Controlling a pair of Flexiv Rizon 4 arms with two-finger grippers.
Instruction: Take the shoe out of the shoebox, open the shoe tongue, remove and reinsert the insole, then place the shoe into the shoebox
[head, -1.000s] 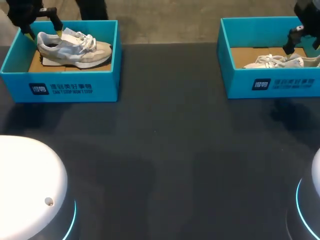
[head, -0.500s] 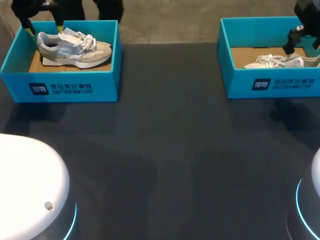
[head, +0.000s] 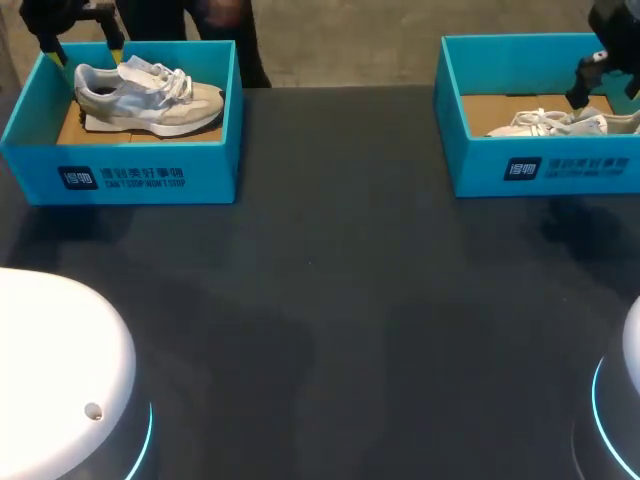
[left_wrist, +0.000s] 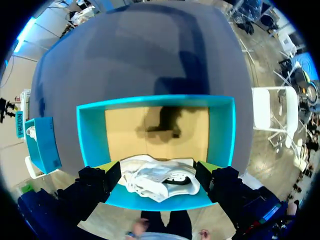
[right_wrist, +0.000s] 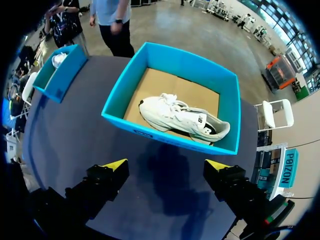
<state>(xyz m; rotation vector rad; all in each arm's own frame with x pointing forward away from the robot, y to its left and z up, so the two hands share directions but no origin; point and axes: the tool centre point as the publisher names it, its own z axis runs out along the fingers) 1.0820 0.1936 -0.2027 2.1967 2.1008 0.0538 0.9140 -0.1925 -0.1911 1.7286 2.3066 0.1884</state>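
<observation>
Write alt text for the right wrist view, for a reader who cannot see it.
A white lace-up sneaker lies inside an open turquoise cardboard shoebox on the dark table, ahead of the right gripper, whose yellow-tipped fingers stand open and empty. A second turquoise shoebox sits farther off.

The left shoebox (head: 215, 165) and right shoebox (head: 600, 172) are turquoise, with dark print on their near walls and tan cardboard floors. The left shoe (head: 150, 100) is white and grey with a beige toe; the right shoe (right_wrist: 180, 117) is white, dark-lined. The table (head: 340, 300) is black.

matt dark table (head: 330, 300), smooth teal cardboard shoebox (head: 30, 150), cloth shoe (head: 150, 100) with woven laces.
</observation>
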